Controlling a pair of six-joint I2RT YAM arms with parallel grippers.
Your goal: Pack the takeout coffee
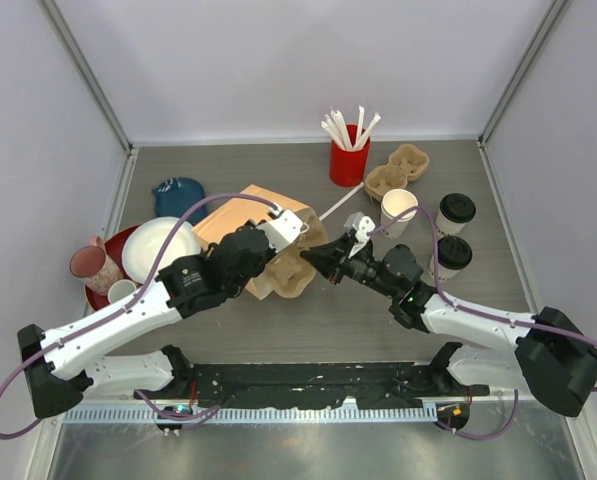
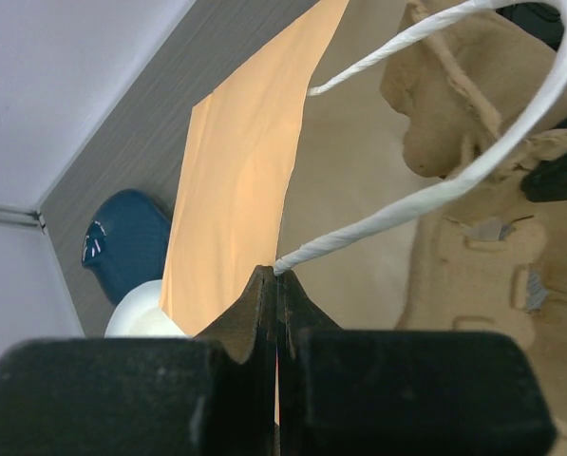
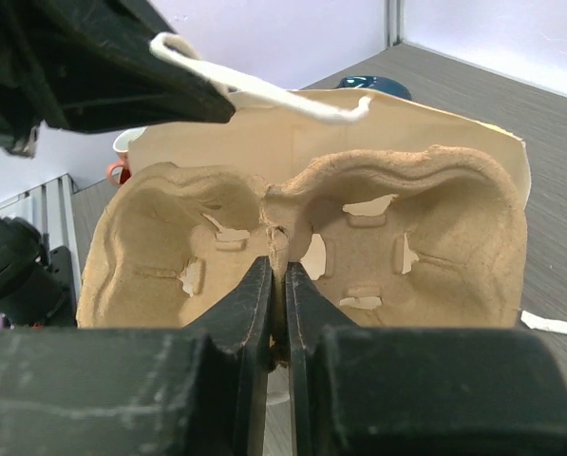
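Two lidded takeout coffee cups (image 1: pixel 456 213) (image 1: pixel 450 258) stand at the right, untouched. A brown paper bag (image 1: pixel 240 215) is held tilted mid-table. My left gripper (image 1: pixel 283 230) (image 2: pixel 278 273) is shut on the bag's white twisted handle (image 2: pixel 425 195), lifting the bag's mouth. My right gripper (image 1: pixel 325 262) (image 3: pixel 279 266) is shut on the centre ridge of a pulp cup carrier (image 1: pixel 290 272) (image 3: pixel 435 237), held at the bag's mouth. The carrier's two cup wells are empty. In the right wrist view the handle (image 3: pixel 264 90) crosses above the carrier.
A lidless white cup (image 1: pixel 398 210) stands next to the coffees. Behind it are a second pulp carrier (image 1: pixel 398 170) and a red cup of stirrers (image 1: pixel 348 160). At the left sit a blue object (image 1: pixel 178 195), white plates (image 1: pixel 158 248) and a pink cup (image 1: pixel 90 265).
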